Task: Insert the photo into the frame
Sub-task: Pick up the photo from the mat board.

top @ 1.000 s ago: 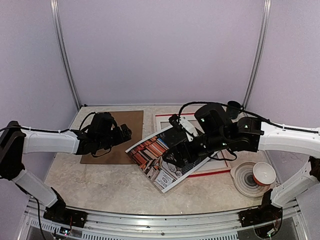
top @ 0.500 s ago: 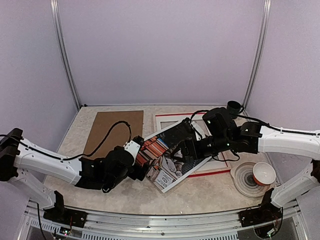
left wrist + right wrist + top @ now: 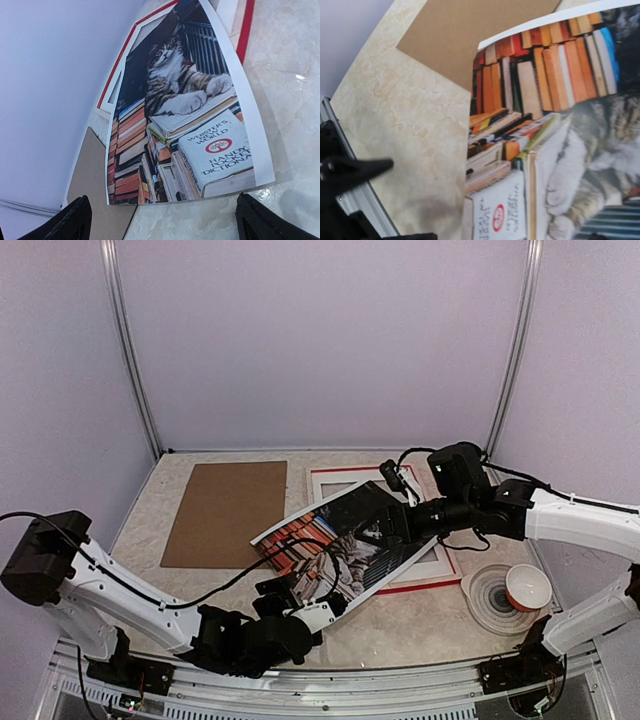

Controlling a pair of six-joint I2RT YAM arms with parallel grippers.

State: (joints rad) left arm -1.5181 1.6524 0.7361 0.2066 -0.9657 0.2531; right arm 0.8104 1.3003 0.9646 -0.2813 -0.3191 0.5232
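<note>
Well, the large paper print of a tabby cat on books [image 3: 340, 545] lies askew and curling, partly across the red rectangular picture frame [image 3: 430, 583]. It looks light and floppy, so I'd pinch its white near edge. My left gripper [image 3: 162, 220] gapes empty just before it; my right gripper [image 3: 395, 525], seemingly wide open too, hovers at its far side.

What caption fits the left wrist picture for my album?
Open left gripper faces the cat photo overlapping the red frame.

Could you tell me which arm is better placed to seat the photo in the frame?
Probably left: the left tool, open, faces the lifted near edge of the photo, ready to grip it. The right tool sits over the far end, above the frame.
</note>
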